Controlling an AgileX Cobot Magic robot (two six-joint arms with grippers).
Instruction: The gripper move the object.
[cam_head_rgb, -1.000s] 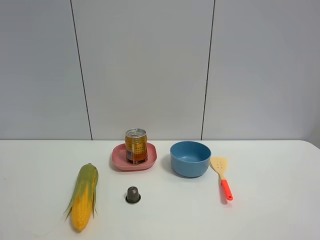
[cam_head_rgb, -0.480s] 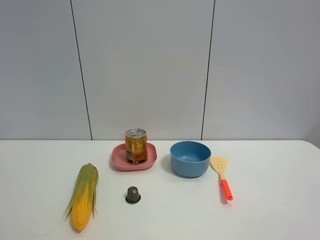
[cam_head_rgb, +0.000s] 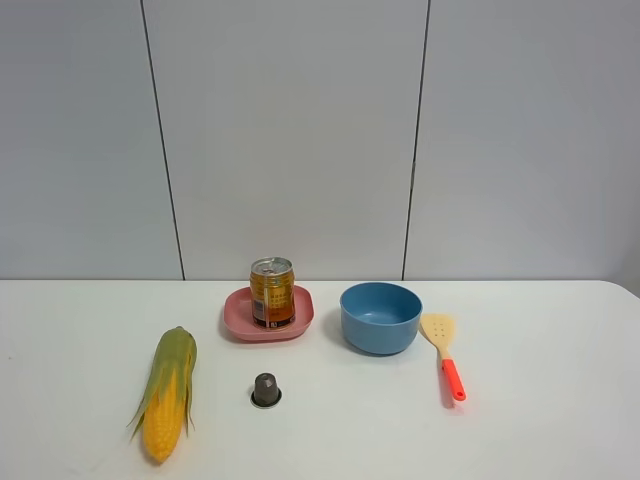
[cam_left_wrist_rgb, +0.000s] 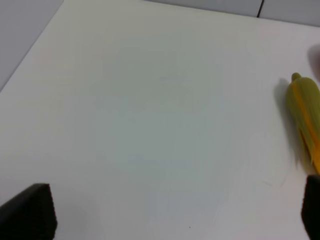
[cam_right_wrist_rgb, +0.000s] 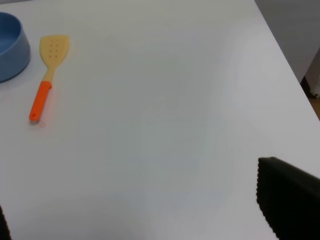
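Note:
The golden-yellow drink can (cam_head_rgb: 272, 293) stands upright on a pink plate (cam_head_rgb: 238, 320) at the middle back of the white table. Neither arm shows in the exterior high view. In the left wrist view my left gripper (cam_left_wrist_rgb: 170, 215) is open and empty over bare table, its black fingertips (cam_left_wrist_rgb: 30, 212) at the picture's edges, with the corn (cam_left_wrist_rgb: 305, 120) off to one side. In the right wrist view my right gripper (cam_right_wrist_rgb: 145, 210) is open and empty over bare table, both fingertips showing, the left one barely. The can is out of both wrist views.
A corn cob in its husk (cam_head_rgb: 168, 392) lies at the front left. A small dark capsule (cam_head_rgb: 266, 389) stands in front of the plate. A blue bowl (cam_head_rgb: 380, 317) sits right of the plate, an orange-handled spatula (cam_head_rgb: 445, 355) beside it; both also show in the right wrist view (cam_right_wrist_rgb: 45, 75).

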